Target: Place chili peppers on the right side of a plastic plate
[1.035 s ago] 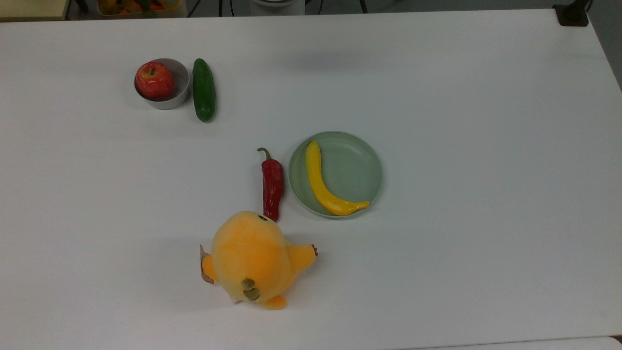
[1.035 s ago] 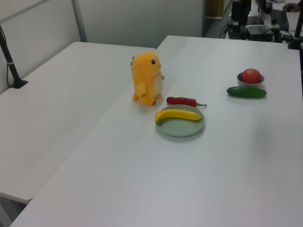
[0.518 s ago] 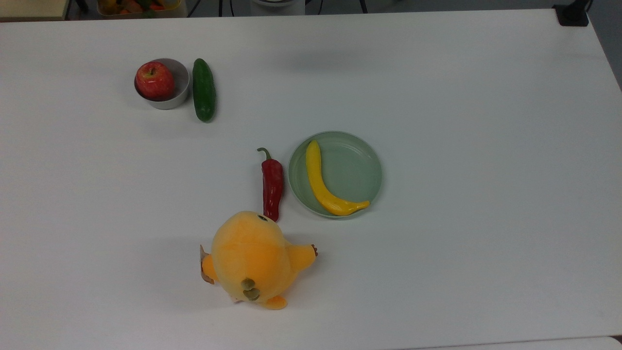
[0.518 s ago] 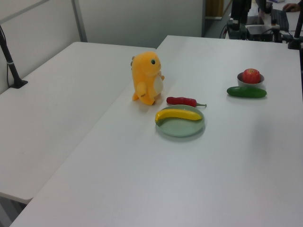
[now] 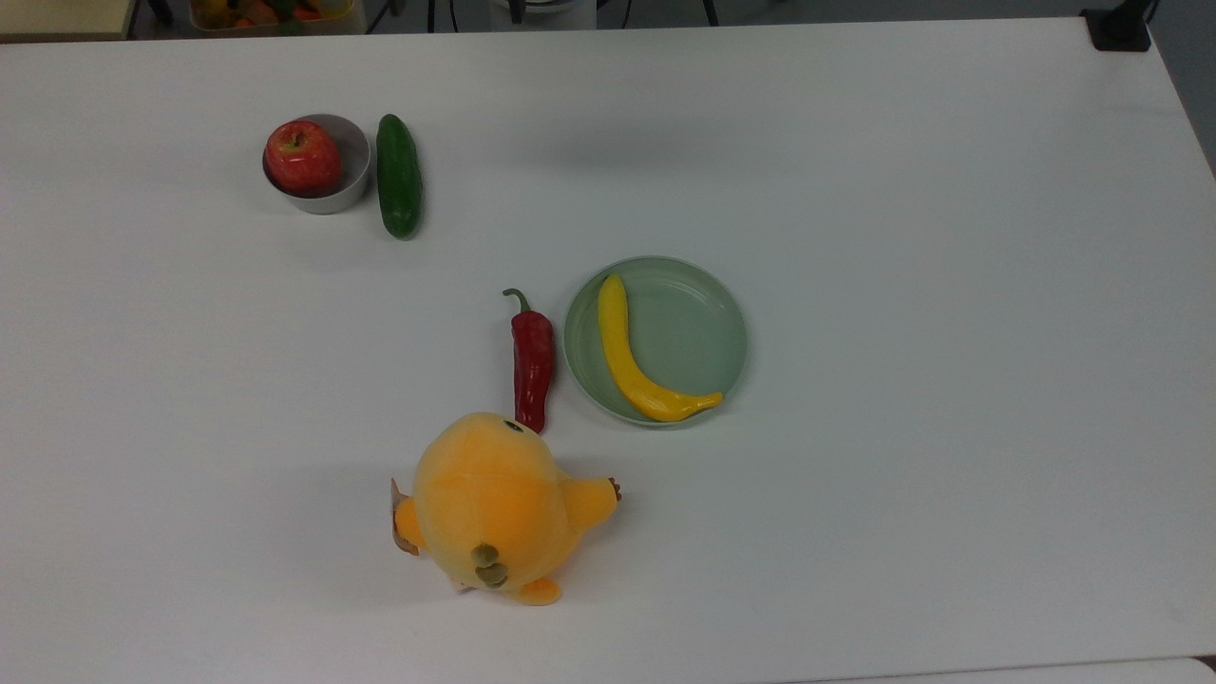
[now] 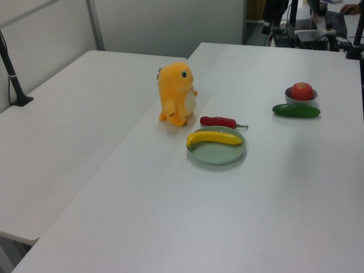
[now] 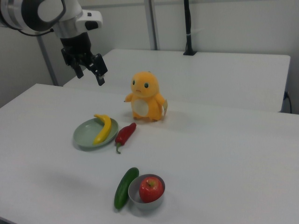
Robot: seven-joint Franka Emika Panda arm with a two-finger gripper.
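White tabletop filled most of each view, with a second white table butted against it behind the plush toy in the right view. The chili lay flat near the tabletop's middle, just beside the plate on the top view's left, stem pointing toward the far edge and tip almost touching the toy. In the right view the chili sat on the right of the plate, so it may already have satisfied the task wording; nothing had been lifted.

The gripper hung high above the tabletop's left edge in the right view, well apart from everything, its two fingers spread with nothing between them.

If the chili had to go to the plate's other side, the sensible grasp looked to be across its thick upper half, jaws closing over the narrow width, coming straight down. Its glossy skin would probably slip under a tip grasp. The lift should have cleared the plate's rim before crossing.

A banana lay curved inside the plate, along the side nearest the chili, and would have sat directly under the carry path. The toy stood closest to the chili's tip and could have been nudged by a finger. A cucumber and a grey bowl holding an apple sat together toward the far-left corner in the top view, well apart.
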